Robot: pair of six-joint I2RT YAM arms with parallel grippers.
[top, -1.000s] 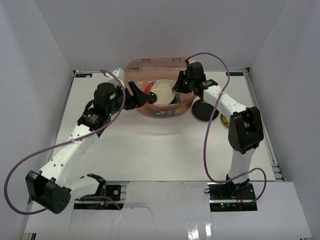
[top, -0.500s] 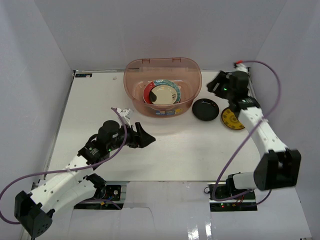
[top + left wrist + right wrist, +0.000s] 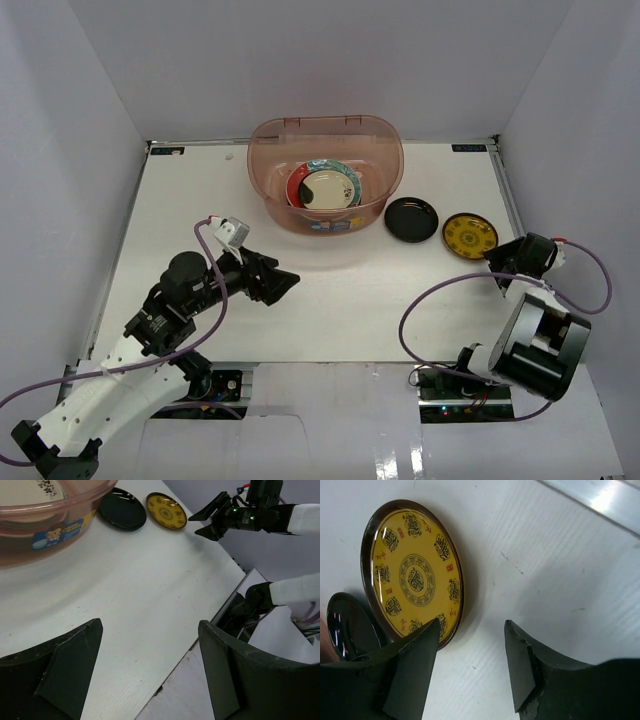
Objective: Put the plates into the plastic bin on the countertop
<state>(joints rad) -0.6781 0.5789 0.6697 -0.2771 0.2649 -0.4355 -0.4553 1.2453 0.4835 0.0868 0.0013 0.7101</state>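
Reach for the yellow patterned plate at the right side of the white table [image 3: 350,300], nothing held.
Left gripper [image 3: 149,627] and right gripper [image 3: 471,626], jaws apart, have drawn back from the bin; the right now faces the yellow patterned round plate [image 3: 412,572] beside the glossy black round plate [image 3: 411,219], both still to load; beyond, the translucent pinkish plastic bin [image 3: 268,190] holds the stacked plates [image 3: 325,187].

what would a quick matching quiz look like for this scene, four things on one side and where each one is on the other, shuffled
Things
1. black plate
2. yellow-patterned plate
3. cream plate
4. left gripper

Places
a. inside the plastic bin, on top of the stack
b. on the countertop, just right of the bin
c. open and empty, over bare countertop on the near left side
d. on the countertop, farthest right, just in front of the open right gripper

Pairs: 1-b, 2-d, 3-a, 4-c
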